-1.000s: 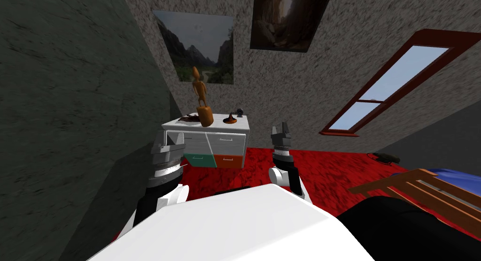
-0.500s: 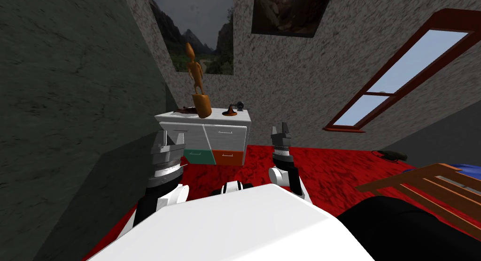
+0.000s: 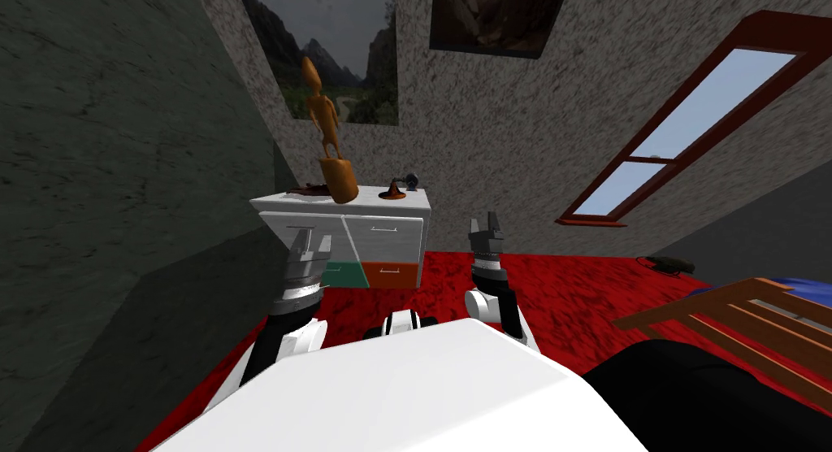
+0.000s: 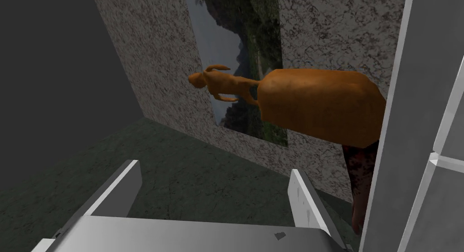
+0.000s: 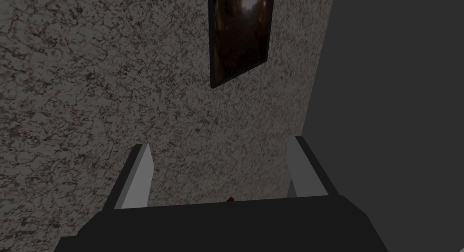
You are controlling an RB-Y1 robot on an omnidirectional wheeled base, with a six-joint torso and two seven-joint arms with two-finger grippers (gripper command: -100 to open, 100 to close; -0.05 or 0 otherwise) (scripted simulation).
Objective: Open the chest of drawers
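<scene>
**Left pincer released in front of the closed chest**

A dark green wall (image 3: 122, 187) and a speckled grey wall (image 3: 504, 146) meet in a corner above a mottled red carpet (image 3: 585, 293). A tall window with a dark red frame (image 3: 691, 130) sits in the speckled wall on the right. The task's thing, a white-topped chest of drawers (image 3: 388, 242) with two grey upper fronts, one green lower front and one orange lower front, stands on the carpet in that corner, backed against the speckled wall. All four fronts look flush and shut. Low on the right lies a brown wooden slatted frame (image 3: 731, 325). A landscape picture (image 3: 341, 49) hangs above the chest.

On the chest's top, towards its left, stands a slender orange figurine on a rounded block base (image 3: 325, 138); in the left wrist view its base (image 4: 317, 104) shows near the chest's pale edge (image 4: 398, 127).

The left gripper (image 3: 314, 240) hangs before the left half of the chest's front. Its fingers (image 4: 308, 204) are spread wide with nothing between them, one just beside the chest's edge. The right gripper (image 3: 485, 226) is raised to the right of the chest, well apart from it, also released and holding nothing (image 5: 217, 145).

A small brown cone-shaped hat (image 3: 393, 193) sits near the top's right end
</scene>
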